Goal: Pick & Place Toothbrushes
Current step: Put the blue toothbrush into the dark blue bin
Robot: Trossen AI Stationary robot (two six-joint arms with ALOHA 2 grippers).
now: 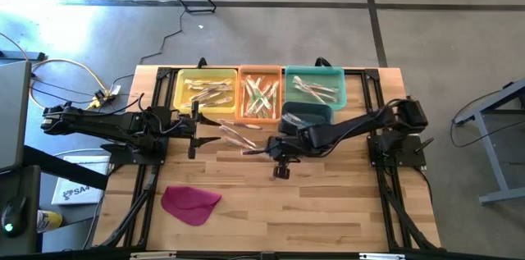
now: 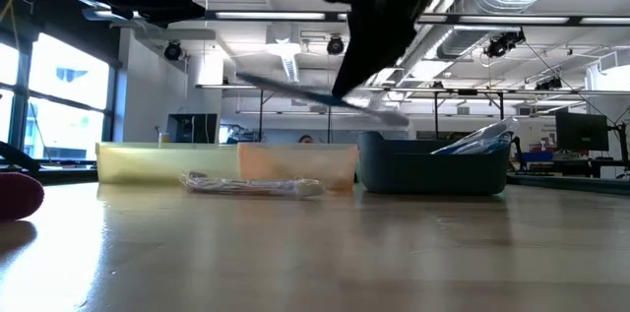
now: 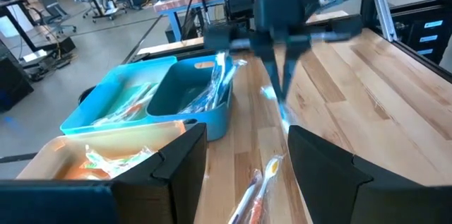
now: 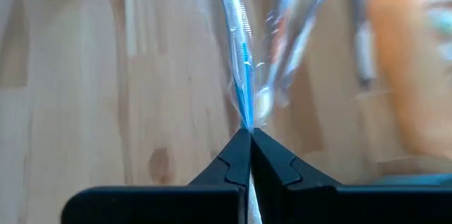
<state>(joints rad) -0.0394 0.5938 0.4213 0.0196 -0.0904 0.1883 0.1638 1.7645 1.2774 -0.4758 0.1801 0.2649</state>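
Right gripper: the right gripper (image 1: 264, 152) reached from the right edge of the table (image 1: 328, 211) to its middle, in front of the orange bin; its jaws were clenched on a blue-handled toothbrush (image 4: 239, 47) in a clear wrapper.
Held toothbrush: in the low view it (image 2: 315, 95) hung clear of the tabletop, tilted, well above the wood; in the right wrist view the wrapper ran straight out from the closed fingertips (image 4: 233, 157).
Left gripper: the left gripper (image 1: 194, 131) waited near the left edge, in front of the yellow bin, jaws released and about half open, with nothing between them; its fingers (image 3: 176, 160) framed the left wrist view.
Loose toothbrushes: a few wrapped toothbrushes (image 1: 236, 133) lay on the table between the two grippers, just in front of the yellow and orange bins; the low view showed them (image 2: 251, 185) flat on the wood.
Yellow bin: the yellow bin (image 1: 182, 79) stood at the far edge, left of the row, with wrapped toothbrushes inside.
Orange bin: the orange bin (image 1: 259, 70) stood in the middle, touching its neighbours, with green and white handles inside.
Teal bin: the teal bin (image 1: 313, 71) stood on the right of the row, holding several brushes.
Dark blue bin: a dark blue bin (image 1: 308, 112) sat just in front of the teal one, with wrapped brushes sticking out over its rim (image 3: 219, 86).
Magenta cloth: a magenta cloth (image 1: 190, 202) lay flat near the front left corner, well apart from everything else.
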